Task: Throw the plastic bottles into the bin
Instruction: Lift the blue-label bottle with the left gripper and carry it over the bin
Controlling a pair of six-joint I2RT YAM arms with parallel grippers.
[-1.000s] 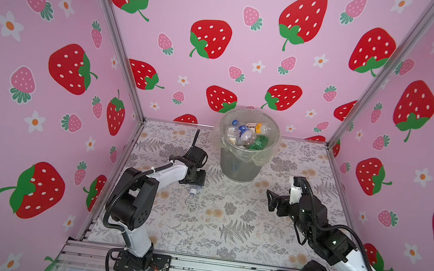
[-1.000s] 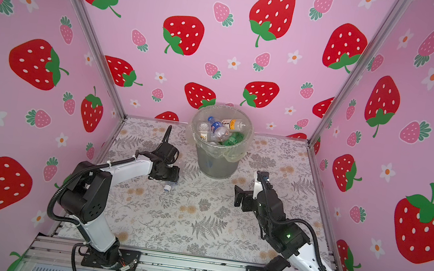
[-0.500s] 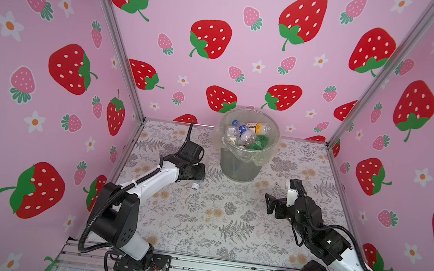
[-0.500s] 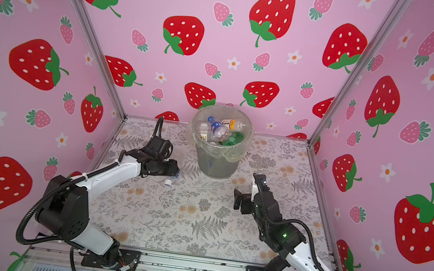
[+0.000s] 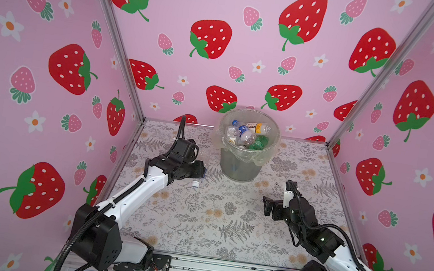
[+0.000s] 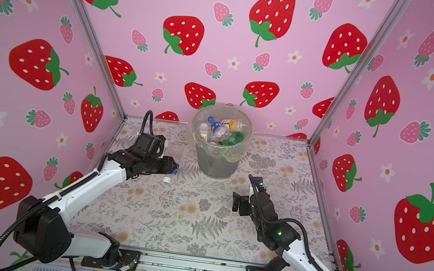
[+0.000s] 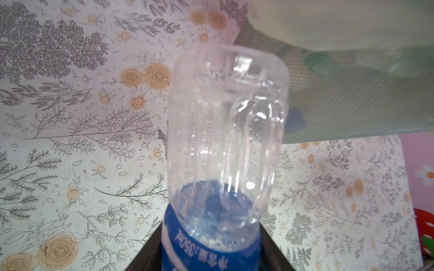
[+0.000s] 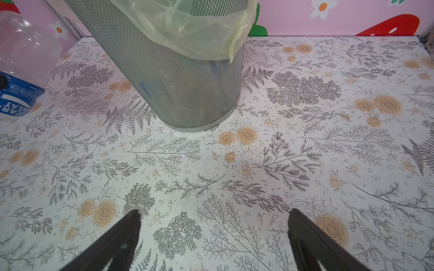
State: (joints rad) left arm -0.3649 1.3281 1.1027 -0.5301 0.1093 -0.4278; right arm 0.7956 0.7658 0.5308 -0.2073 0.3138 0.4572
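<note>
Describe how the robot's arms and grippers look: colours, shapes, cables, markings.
The left arm and right arm have white tubular links between bulky black joint housings, plus black corrugated cable hoses. The left gripper and right gripper are black, with flat tapering fingers. A green light glows on the right arm.

light: bright, even | shadows: faint | glare: on bottle | edges: wide-angle bowed | left wrist: soft

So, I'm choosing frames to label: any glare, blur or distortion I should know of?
Left wrist view: white glare spots on the clear bottle; the bin behind it is out of focus. Right wrist view: floral table sharp, but the wide lens makes the bin lean. Both top views: sharp, evenly lit, no hard shadows.
</note>
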